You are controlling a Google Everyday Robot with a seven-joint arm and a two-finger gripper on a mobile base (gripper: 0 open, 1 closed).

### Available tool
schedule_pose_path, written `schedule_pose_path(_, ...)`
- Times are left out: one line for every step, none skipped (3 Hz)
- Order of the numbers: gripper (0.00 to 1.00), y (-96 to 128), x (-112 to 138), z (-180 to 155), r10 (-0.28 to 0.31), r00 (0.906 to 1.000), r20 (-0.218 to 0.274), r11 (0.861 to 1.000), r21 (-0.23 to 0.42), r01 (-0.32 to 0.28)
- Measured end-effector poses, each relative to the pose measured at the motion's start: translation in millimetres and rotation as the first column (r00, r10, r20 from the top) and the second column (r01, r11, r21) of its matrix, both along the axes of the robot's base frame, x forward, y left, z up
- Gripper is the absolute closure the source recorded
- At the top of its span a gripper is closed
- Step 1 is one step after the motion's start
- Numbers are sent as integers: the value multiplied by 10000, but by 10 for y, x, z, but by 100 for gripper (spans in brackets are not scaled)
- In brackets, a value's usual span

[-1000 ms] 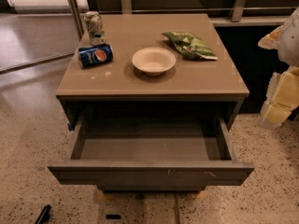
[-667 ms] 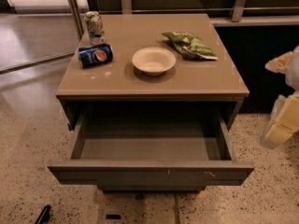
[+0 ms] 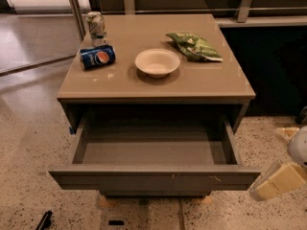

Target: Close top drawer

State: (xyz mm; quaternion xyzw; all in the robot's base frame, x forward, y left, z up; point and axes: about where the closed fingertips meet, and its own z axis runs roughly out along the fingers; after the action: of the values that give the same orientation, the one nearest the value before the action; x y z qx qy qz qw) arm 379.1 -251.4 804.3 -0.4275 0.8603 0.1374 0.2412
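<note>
The drawer (image 3: pixel 153 177) of a grey cabinet is pulled far out toward me and its inside is empty. Its flat front has small pale scratches near the middle and right. My gripper (image 3: pixel 277 182), pale yellow and white, is low at the right edge of the view. It sits just beside the right end of the drawer front, close to its corner. I cannot tell whether it touches the drawer.
On the cabinet top (image 3: pixel 211 83) lie a blue soda can (image 3: pixel 97 57) on its side, an upright can (image 3: pixel 96 25), a white bowl (image 3: pixel 157 62) and a green chip bag (image 3: pixel 194 46). A narrow dark strip of the cabinet base shows just under the open drawer. A dark object (image 3: pixel 44 220) lies on the speckled floor.
My gripper has dropped from beside the cabinet top down to the level of the drawer front, near its right corner. The drawer stays open as before.
</note>
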Motion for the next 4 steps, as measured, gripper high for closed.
schedule_pose_path(19, 8, -23, -68, -281, 9996, -3, 9994, 207, 281)
schedule_pose_path(42, 10, -23, -65, -264, 9997, -4, 9995, 197, 264)
schedule_pose_path(65, 10, -23, -64, -263, 9997, -4, 9995, 197, 263)
schedule_pose_path(89, 10, -23, -65, -265, 9996, -5, 9995, 197, 265)
